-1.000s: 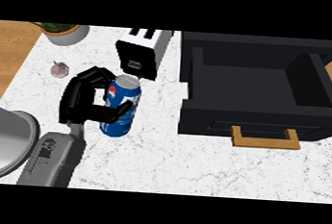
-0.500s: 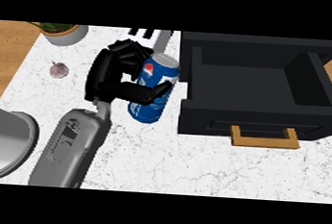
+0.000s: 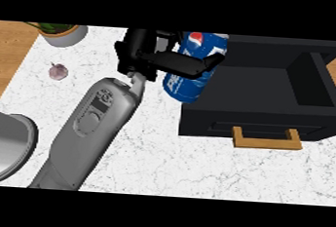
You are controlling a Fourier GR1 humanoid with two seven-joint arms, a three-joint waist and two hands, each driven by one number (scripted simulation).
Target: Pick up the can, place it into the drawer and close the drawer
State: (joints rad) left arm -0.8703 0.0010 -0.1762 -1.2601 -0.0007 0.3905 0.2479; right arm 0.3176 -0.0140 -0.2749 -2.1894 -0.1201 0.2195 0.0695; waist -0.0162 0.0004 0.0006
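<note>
White marble counter [image 3: 196,166] bears an open black drawer [image 3: 273,88]; the left hand [image 3: 156,58] curls around a blue soda can [image 3: 191,73] at its edge.

I'm seeing even, soft light falling across the whole counter [image 3: 196,166], with no single source showing. The white marble is reading bright without blowing out, and the wooden strip at the left is glowing warm. Shadows are hardly forming: only a faint darkening is sitting under the drawer [image 3: 272,102] front. The drawer's black walls are swallowing detail, so I'm barely making out its inside edges. The left hand [image 3: 156,56] is also merging into one dark shape. The can [image 3: 195,63] is catching a mild sheen along its blue side, no hard glare. Edges are staying straight, and I'm noticing no blur anywhere.
</note>
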